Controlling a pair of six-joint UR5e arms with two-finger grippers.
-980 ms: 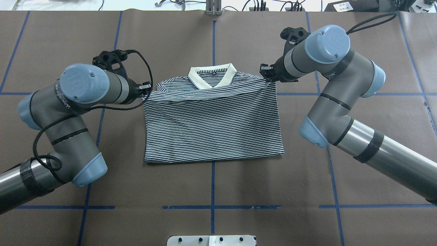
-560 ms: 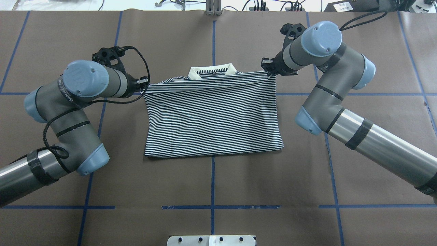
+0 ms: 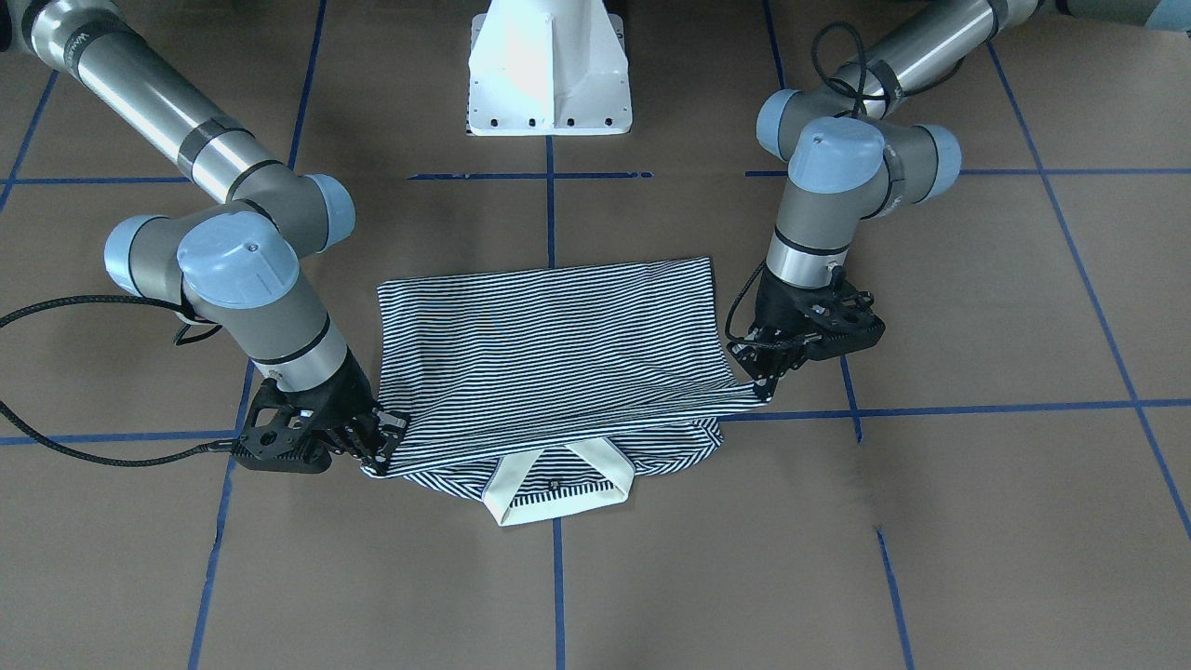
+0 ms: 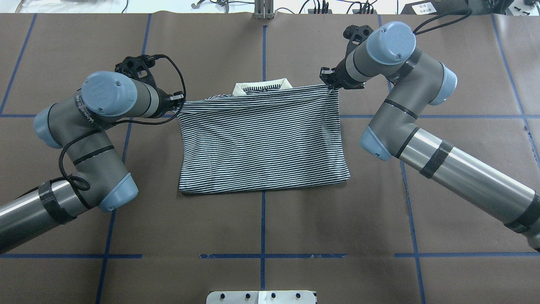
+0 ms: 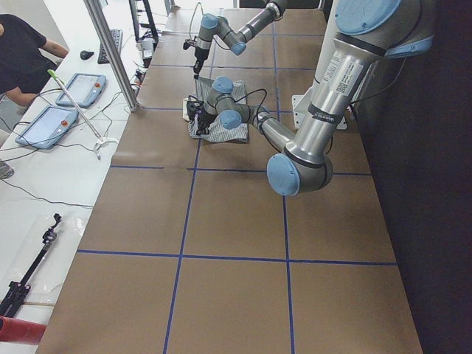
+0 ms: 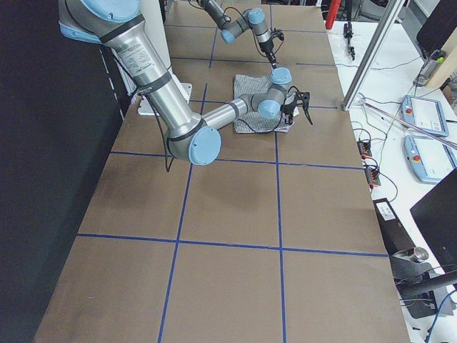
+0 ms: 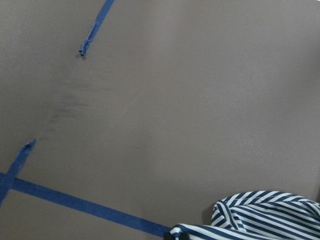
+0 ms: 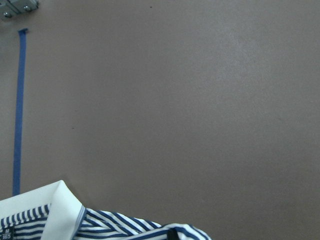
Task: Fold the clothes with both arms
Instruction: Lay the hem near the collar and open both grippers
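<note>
Left claw and right claw each clamped a polo shirt corner — the raised fold hiding most of its collar — above the blue-taped desk.

On the worktop, just one polo shirt in thin navy-and-white stripes, with one cream collar. Two grey arms, namely a left arm and a right arm, each with one black end effector, so two in all: the left end effector and the right end effector; one white pedestal base as well. Beside the worktop, two blue-framed tablets, a nearer tablet and a farther tablet, plus one upright metal post.
</note>
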